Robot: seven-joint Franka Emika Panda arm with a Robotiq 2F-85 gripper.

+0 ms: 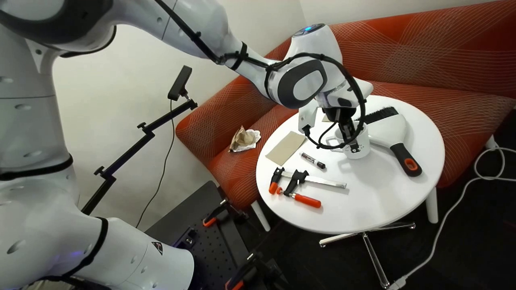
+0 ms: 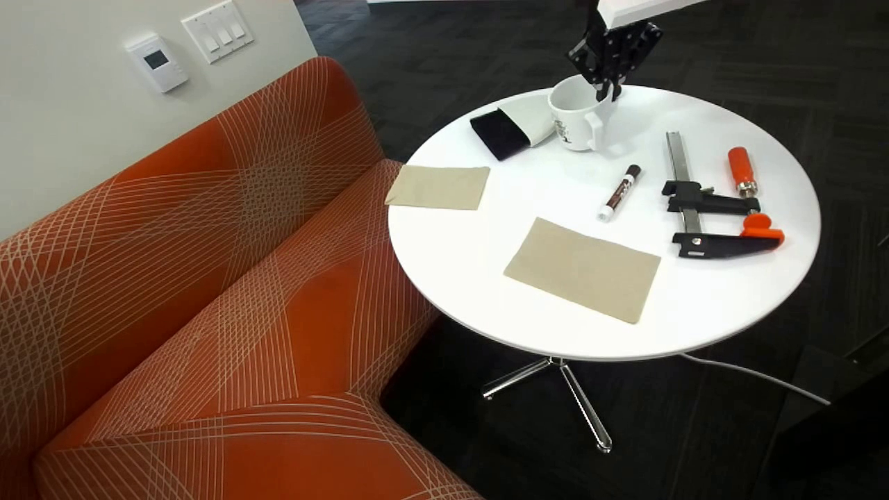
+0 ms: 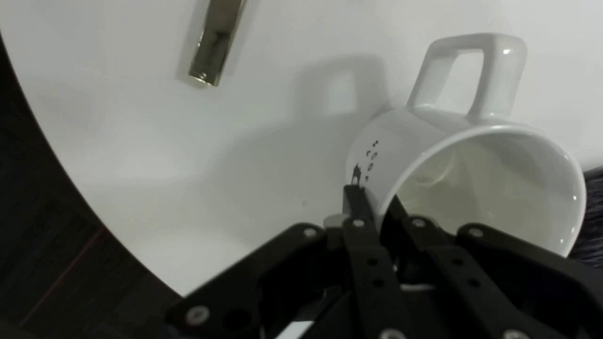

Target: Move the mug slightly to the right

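The white mug (image 1: pixel 364 140) stands upright on or just above the round white table (image 1: pixel 375 201); I cannot tell if its base touches. It also shows in an exterior view (image 2: pixel 574 129), with its handle toward that camera and dark print on its side. In the wrist view the mug (image 3: pixel 405 136) is at the right, handle pointing up. My gripper (image 3: pixel 375 202) straddles the mug's wall at the rim, one finger inside and one outside. The fingers are shut on that wall. The gripper also shows in both exterior views (image 1: pixel 354 147) (image 2: pixel 607 92).
A white brush (image 1: pixel 389 129) with black bristles and a dark handle lies close beside the mug. A marker (image 1: pixel 313 160), a bar clamp (image 1: pixel 322 180) and two tan flat pieces (image 2: pixel 583 269) (image 2: pixel 439 187) also lie on the table. A red sofa (image 1: pixel 403 52) borders the table.
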